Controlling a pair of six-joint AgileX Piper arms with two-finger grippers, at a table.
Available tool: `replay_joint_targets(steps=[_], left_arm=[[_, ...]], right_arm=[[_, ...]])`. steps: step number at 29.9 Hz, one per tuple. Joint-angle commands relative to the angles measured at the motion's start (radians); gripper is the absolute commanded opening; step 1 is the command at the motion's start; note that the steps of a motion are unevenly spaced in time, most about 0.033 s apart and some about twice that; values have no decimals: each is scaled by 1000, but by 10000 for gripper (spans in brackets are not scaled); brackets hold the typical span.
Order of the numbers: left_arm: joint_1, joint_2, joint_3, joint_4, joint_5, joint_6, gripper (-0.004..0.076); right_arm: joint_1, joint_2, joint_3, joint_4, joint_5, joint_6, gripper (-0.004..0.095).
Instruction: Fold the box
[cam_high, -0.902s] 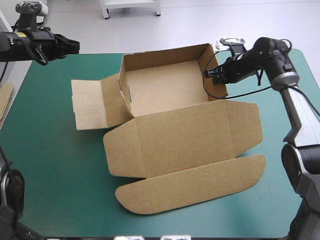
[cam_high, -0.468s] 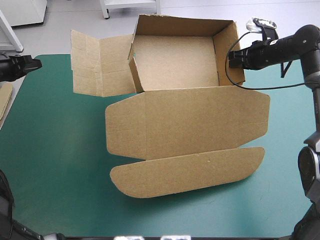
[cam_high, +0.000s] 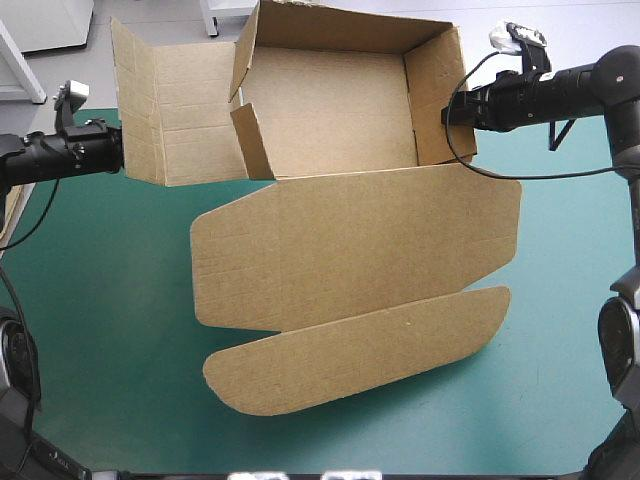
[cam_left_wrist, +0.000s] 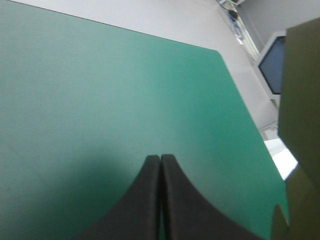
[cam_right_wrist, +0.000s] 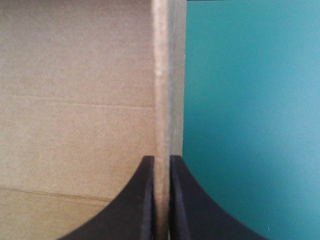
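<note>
Left gripper (cam_high: 115, 150) closed and empty beside the unfolded left flap (cam_high: 160, 110), brown box (cam_high: 330, 100) an open tray tilted up at the far side, lid (cam_high: 350, 245) flat toward the near edge, right gripper (cam_high: 450, 112) pinching its right wall (cam_high: 438, 90), teal-green table cover (cam_high: 90, 330) beneath.

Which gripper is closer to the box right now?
Right. The right gripper is shut on the right side wall of the box, board between its fingers. The left gripper is shut on nothing, just beside the opened-out left flap.
</note>
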Motion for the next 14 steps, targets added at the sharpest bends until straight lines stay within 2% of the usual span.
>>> replay_joint_targets(steps=[1, 14], left_arm=[[-50, -35, -23, -155, 69, 18, -8], [-193, -35, -23, -191, 69, 13, -8]], right_arm=[[6, -61, -33, 75, -33, -1, -11], [18, -53, -22, -80, -35, 41, -11]])
